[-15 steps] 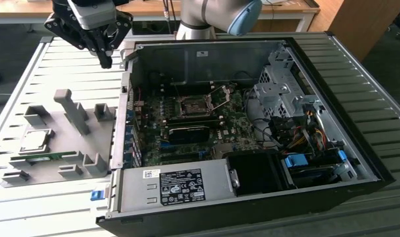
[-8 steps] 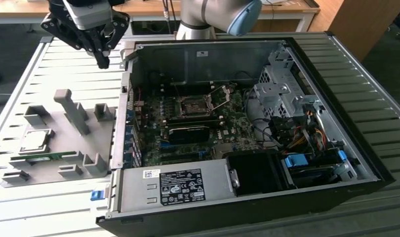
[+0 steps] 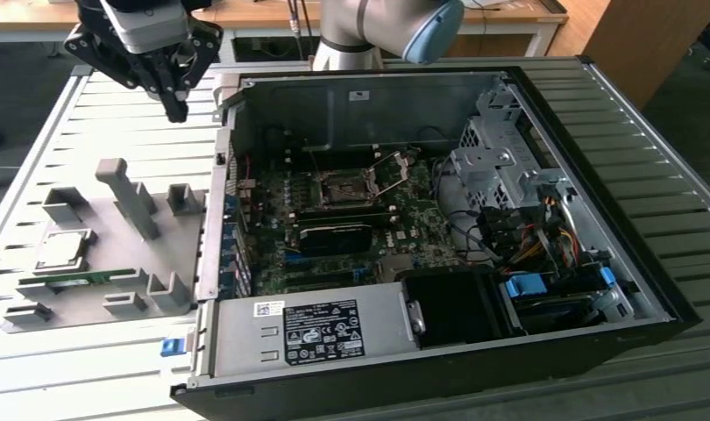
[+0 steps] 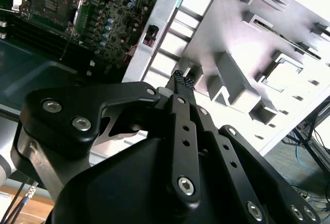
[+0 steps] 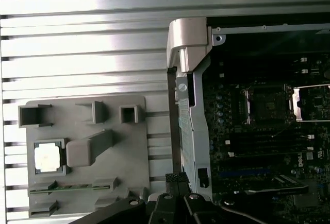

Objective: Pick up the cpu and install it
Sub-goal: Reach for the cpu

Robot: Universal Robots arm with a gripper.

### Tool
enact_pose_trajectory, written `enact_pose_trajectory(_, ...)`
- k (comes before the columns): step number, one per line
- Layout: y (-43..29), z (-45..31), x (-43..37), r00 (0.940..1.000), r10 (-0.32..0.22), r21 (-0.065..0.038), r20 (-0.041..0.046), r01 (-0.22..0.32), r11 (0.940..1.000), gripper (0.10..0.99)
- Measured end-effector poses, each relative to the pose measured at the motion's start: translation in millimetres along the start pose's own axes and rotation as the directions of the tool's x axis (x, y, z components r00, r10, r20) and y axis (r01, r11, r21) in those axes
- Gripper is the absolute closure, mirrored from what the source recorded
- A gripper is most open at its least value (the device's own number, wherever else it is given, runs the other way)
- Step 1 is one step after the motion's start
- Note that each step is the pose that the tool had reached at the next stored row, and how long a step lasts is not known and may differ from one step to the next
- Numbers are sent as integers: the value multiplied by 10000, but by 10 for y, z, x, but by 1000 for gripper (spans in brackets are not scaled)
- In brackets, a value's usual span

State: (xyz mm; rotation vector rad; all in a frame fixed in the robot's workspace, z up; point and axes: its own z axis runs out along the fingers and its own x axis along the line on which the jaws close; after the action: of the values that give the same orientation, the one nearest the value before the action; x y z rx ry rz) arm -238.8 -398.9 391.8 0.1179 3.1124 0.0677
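Small, flat, square cpu (image 3: 63,250) w/ shiny silver-grey metal top lay in grey plastic tray (image 3: 112,282), well apart from black claw (image 3: 176,112); fingers pressed tog., nothing held.

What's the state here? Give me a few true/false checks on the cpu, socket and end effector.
1. The cpu lies in the grey fixture. True.
2. The end effector holds the cpu. False: it is shut on nothing and hangs above the slatted table.
3. The motherboard socket is open, its load plate lifted. True.
4. The memory stick is seated in the motherboard. False: it lies in the fixture, beside the cpu.
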Motion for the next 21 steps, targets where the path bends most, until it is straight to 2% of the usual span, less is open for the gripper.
enact_pose_trajectory(21,-22,-2,294,10000,1,0,0,-1,10000,980)
